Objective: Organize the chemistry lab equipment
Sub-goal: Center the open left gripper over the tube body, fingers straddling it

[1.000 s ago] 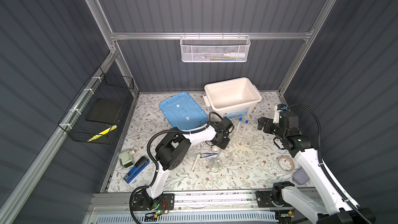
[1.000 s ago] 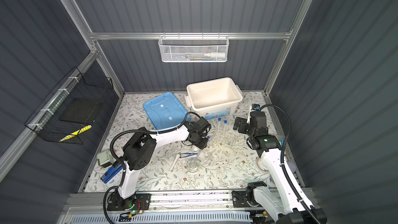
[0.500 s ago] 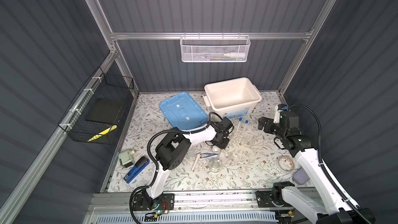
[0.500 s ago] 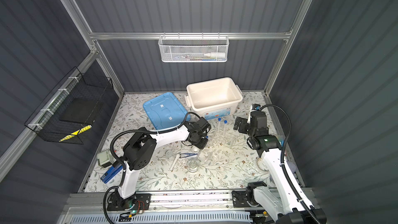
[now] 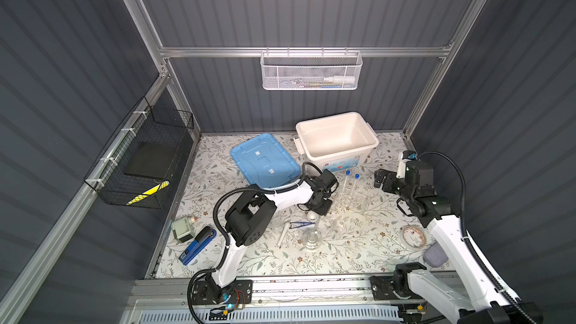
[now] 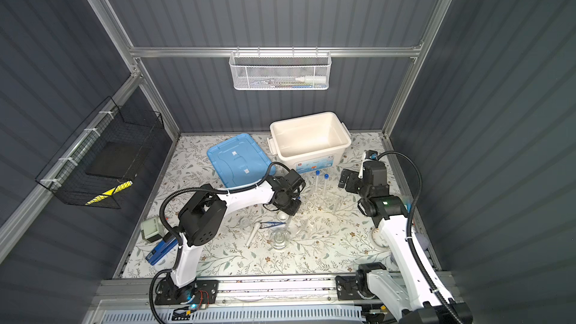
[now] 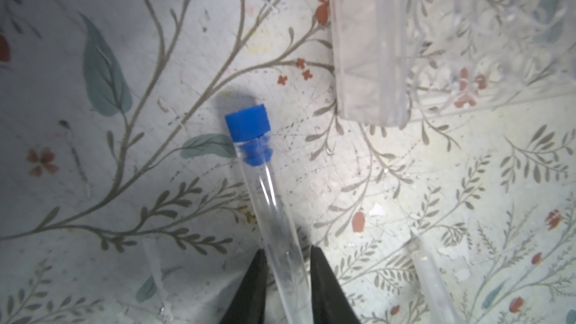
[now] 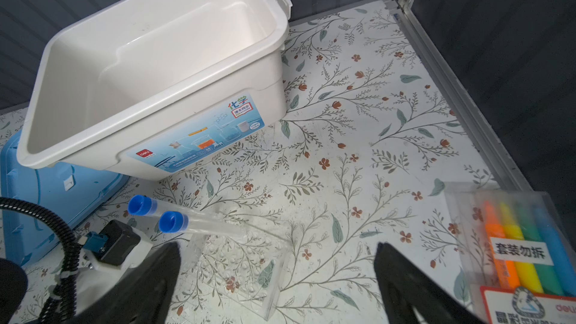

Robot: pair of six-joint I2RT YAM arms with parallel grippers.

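Left arm: I reach low over the flowered mat, wrist bent down.
Left claw: my black fingers straddle a lying test tube, close on both sides; whether they press it, I cannot tell.
Tube: clear, slim, round, blue cap, just left of the rack.
Rack: clear plastic, two capped tubes standing upright.
Right claw: spread wide, holding nothing, raised right of the rack.

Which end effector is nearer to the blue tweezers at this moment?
Left. The left end effector, closed on a test tube, is just behind the blue tweezers. The right end effector hangs open far to their right, beyond the tube rack.
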